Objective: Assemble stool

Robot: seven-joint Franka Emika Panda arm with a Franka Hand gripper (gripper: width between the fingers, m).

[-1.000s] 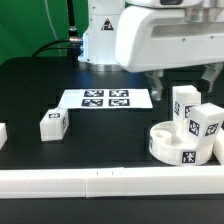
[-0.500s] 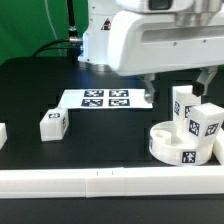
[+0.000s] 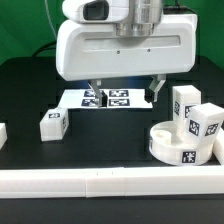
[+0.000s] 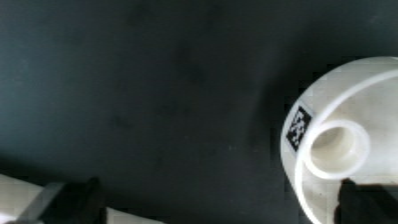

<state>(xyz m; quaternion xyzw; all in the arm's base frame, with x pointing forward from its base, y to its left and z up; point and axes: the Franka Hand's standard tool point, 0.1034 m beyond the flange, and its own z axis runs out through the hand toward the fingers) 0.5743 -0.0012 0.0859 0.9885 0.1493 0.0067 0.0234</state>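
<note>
The round white seat [image 3: 178, 148] lies on the black table at the exterior view's right. Two tagged block legs [image 3: 185, 104] [image 3: 207, 122] stand upright on it. A third tagged leg [image 3: 52, 124] lies loose at the exterior view's left. My gripper [image 3: 125, 95] hangs open and empty above the table, between the loose leg and the seat. In the wrist view the seat [image 4: 365, 100] shows a tag and a round socket [image 4: 338, 148]. My gripper [image 4: 222, 205] holds nothing there. One dark finger [image 4: 71, 200] is over a pale shape in the corner, the other by the seat's rim.
The marker board [image 3: 108, 98] lies flat behind the gripper. Long white rails [image 3: 110, 182] run along the table's front edge. Another white part [image 3: 2, 135] shows at the exterior view's far left edge. A pale shape [image 4: 18, 195] sits in the wrist view's corner.
The arm has swung toward the exterior view's left, away from the seat. The gripper's two fingers now show, open, in front of the marker board. The parts have not moved.
</note>
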